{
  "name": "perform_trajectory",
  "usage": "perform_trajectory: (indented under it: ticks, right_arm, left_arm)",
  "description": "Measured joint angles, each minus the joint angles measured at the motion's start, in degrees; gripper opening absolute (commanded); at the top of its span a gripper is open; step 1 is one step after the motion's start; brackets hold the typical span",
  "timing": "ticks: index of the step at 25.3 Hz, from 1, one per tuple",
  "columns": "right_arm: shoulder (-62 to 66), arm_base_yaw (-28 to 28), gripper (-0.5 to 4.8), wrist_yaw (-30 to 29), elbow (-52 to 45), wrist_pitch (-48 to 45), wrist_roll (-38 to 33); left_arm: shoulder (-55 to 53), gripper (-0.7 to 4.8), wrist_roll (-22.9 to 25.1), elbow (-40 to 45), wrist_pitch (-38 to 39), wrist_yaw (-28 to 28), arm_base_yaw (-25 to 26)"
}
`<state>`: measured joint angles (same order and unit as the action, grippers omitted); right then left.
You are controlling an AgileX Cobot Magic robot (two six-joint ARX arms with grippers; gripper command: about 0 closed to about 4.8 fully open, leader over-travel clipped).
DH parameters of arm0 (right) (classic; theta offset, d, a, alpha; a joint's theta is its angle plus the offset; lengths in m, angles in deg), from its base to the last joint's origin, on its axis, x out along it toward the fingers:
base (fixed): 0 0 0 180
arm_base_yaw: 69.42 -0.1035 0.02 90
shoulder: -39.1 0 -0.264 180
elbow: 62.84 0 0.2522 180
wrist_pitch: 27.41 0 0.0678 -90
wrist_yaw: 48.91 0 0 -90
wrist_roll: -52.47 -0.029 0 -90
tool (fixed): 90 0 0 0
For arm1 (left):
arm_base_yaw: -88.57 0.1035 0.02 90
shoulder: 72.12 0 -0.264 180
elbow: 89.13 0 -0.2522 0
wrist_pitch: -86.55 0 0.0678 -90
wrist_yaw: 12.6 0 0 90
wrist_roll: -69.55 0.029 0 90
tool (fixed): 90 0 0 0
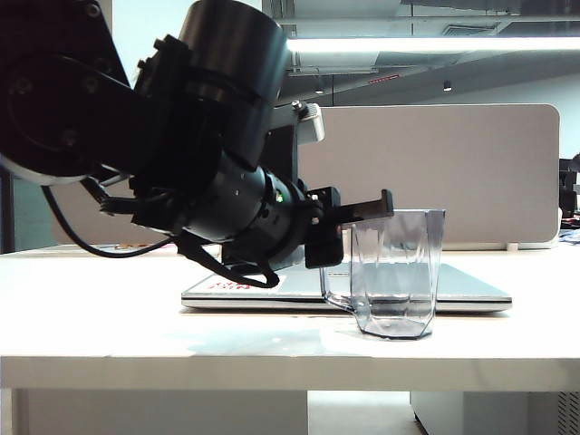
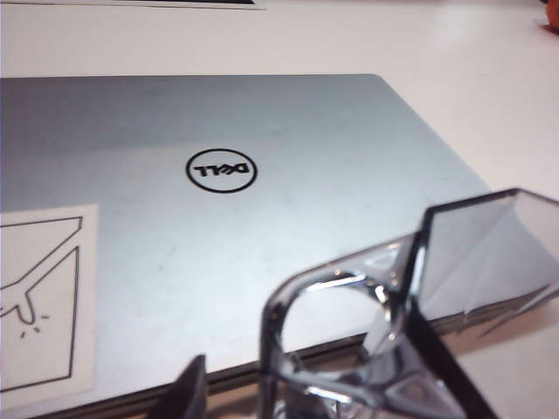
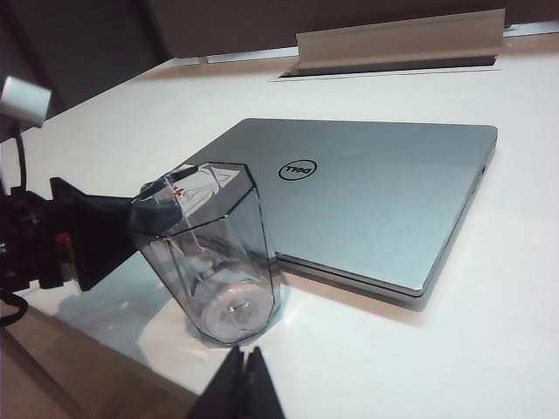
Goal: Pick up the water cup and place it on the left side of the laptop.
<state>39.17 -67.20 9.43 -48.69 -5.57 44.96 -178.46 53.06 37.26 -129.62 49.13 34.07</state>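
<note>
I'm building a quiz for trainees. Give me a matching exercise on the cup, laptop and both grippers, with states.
Things:
1. water cup
2. laptop
3. left gripper
4. right gripper

States:
A. lid closed, flat on the table
B. fingers together, away from the cup
C. upright, beside the laptop's edge
D. partly open, its fingers either side of the cup's handle

Pairs: 1-C, 2-A, 3-D, 4-B

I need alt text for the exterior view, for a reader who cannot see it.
The left tool, partly open, reaches from the left to the rim of the water cup, which stands upright on the white table in front of the closed laptop.
</note>
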Motion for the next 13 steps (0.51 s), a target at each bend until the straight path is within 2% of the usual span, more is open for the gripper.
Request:
perform_trajectory:
  ticks: [5,7,11,13]
  right_arm:
    - [0.0,0.0,-0.01,-0.07,0.0,0.0,0.0]
    - [0.0,0.0,-0.01,-0.09,0.0,0.0,0.0]
    - [0.0,0.0,-0.01,-0.09,0.0,0.0,0.0]
    - [0.0,0.0,-0.01,-0.09,0.0,0.0,0.0]
  left_arm:
    - [-1.4,0.7,0.02,-1.51,-0.02,1.38,0.11]
    - [-1.57,0.14,0.5,-1.86,0.0,2.36,0.11]
    - [-1.6,0.14,1.53,-1.88,0.39,2.64,0.11]
    - [-1.57,-0.07,1.6,-1.88,0.37,2.67,0.11]
